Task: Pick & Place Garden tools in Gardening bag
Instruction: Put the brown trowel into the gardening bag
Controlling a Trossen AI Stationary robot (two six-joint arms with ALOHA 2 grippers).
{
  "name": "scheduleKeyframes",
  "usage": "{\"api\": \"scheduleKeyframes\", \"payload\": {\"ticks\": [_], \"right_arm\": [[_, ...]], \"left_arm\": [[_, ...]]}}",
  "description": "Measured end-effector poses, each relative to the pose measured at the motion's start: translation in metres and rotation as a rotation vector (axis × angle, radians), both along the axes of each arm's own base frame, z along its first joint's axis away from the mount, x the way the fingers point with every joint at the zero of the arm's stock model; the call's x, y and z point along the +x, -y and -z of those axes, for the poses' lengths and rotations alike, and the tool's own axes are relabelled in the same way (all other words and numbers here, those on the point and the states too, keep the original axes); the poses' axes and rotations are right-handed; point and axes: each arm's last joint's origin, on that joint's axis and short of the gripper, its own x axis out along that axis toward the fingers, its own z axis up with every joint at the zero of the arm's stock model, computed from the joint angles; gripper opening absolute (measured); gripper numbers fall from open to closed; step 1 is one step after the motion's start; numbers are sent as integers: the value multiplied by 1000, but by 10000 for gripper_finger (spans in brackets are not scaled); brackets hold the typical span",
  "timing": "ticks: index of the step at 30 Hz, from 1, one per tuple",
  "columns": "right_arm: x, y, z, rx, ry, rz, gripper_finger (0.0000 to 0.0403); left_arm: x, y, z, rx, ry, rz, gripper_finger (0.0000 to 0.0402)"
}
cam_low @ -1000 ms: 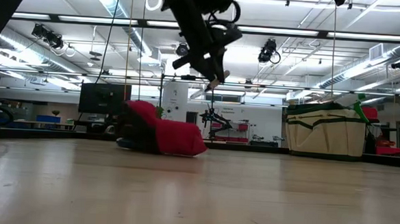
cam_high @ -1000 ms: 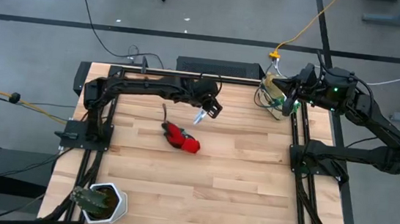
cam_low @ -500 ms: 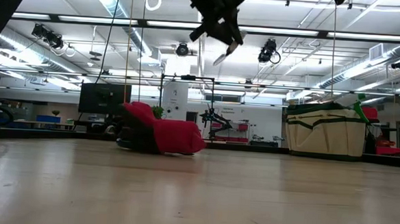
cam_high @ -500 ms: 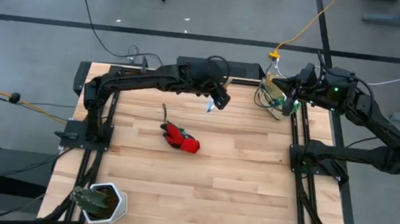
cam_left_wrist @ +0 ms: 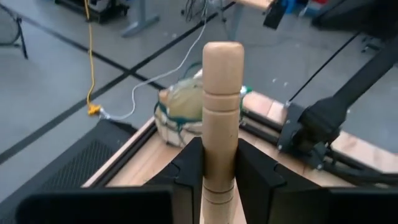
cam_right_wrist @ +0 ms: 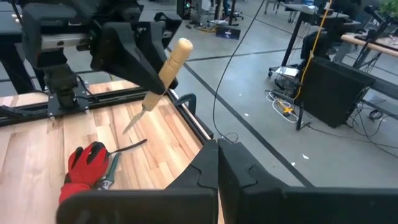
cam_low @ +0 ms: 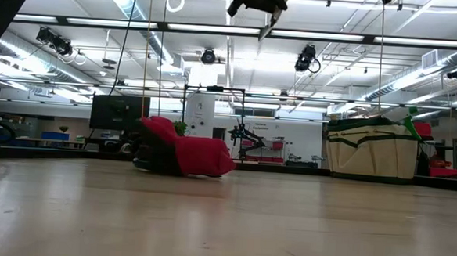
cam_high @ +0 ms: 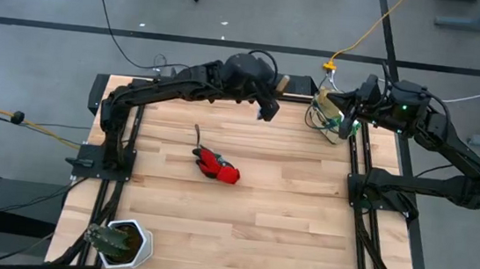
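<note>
My left gripper (cam_high: 265,110) is raised high over the table's far side, shut on a wooden-handled metal hand tool (cam_right_wrist: 163,73). It is left of the beige gardening bag (cam_high: 330,115), which stands at the far right edge and also shows in the low view (cam_low: 372,147). My right gripper (cam_high: 346,120) is high above the bag, its fingers (cam_right_wrist: 205,163) shut. A red glove (cam_high: 219,166) lies mid-table on a dark slim tool (cam_high: 197,135). My left gripper pinches the tool's wooden handle (cam_left_wrist: 219,163) between its two fingers (cam_left_wrist: 189,168), near the blade end. The handle's rounded free end (cam_left_wrist: 222,56) sticks out beyond the fingertips. The tool is lifted clear and tilted, its metal blade (cam_right_wrist: 134,121) slanting down toward the table. My right gripper's shut fingers stand well above the bag; they do not touch it.
A white pot with a dark plant (cam_high: 124,242) stands at the near left corner. Black frame rails (cam_high: 356,163) run along the table's left and right sides. Bare wood (cam_high: 286,210) lies between the glove and the bag.
My left gripper has risen and gone toward the table's far right, toward the bag, carrying the wooden-handled tool. It has turned, so the handle now points toward the bag. The glove and the tool under it stay put.
</note>
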Motion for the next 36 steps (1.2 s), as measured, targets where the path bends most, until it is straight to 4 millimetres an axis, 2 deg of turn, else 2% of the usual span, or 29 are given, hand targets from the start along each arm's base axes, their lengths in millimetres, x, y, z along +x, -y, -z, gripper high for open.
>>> {"api": "scheduleKeyframes", "payload": {"ticks": [11,19,28,36], "right_arm": [[2,1,-7,-27,66,-5,23],[2,1,-9,-39,93,-7,48],[2,0,-9,-33,96,-35,95],[4,-1,-9,-6,106,-61,152]], "left_arm": [[7,3,-16,48,157,158,76],[8,6,-20,67,202,255,76],[9,7,-24,110,231,326,76],[9,7,-24,106,234,342,76]]}}
